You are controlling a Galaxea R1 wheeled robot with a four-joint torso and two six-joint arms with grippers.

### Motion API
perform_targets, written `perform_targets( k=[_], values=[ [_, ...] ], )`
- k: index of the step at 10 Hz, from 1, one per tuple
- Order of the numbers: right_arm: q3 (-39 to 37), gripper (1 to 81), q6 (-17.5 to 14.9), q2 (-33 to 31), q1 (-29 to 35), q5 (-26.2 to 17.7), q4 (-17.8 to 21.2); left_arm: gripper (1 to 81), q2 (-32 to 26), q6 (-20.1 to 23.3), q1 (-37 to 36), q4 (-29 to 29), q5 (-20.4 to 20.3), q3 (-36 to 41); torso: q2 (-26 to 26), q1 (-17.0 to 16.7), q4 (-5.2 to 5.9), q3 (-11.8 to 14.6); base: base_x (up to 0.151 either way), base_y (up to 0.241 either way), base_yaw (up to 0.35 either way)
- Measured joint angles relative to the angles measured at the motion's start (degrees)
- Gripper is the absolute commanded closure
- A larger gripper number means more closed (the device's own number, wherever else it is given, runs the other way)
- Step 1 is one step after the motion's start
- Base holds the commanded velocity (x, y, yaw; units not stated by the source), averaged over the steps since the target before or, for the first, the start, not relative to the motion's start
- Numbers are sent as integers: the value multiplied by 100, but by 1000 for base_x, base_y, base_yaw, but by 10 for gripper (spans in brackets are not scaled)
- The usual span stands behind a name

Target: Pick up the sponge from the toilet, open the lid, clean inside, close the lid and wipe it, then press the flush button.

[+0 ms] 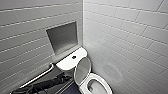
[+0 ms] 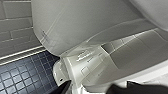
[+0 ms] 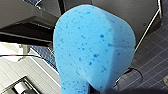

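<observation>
The white toilet [image 1: 102, 86] stands in the corner with its lid [image 1: 82, 69] raised against the tank, so the oval bowl is uncovered. The flush button [image 1: 74, 57] sits dark in the middle of the flat tank top. The bright blue sponge [image 3: 92, 47] looms large in the right wrist view, pinched at its narrow end, with my right gripper [image 3: 93, 89] shut on it. My left gripper [image 2: 92, 89] is open, its dark fingertips [image 2: 65, 87] spread apart close to the toilet's white side [image 2: 82, 30] near the floor. My left arm [image 1: 47, 85] reaches in low, left of the bowl.
A recessed niche [image 1: 63, 37] is set in the tiled wall above the tank. A white grab rail [image 1: 40, 75] runs along the left wall. Tiled walls close in behind and to the right. Dark small-tiled floor [image 2: 22, 77] lies beside the toilet base.
</observation>
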Motion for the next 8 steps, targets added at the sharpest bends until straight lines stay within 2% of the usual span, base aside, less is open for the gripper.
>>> perform_targets(
  k=[4, 8],
  values=[
    [269, 811, 0, -151, -5, 0, -2, 10, 603, -2, -127, -5, -73, -703, 0, 0, 0, -2, 0, 0, 0],
    [330, 811, 2, -185, -107, 182, -2, 10, 892, -10, -174, -2, -82, -861, 0, 0, 0, -2, 0, 0, 0]
  ],
)
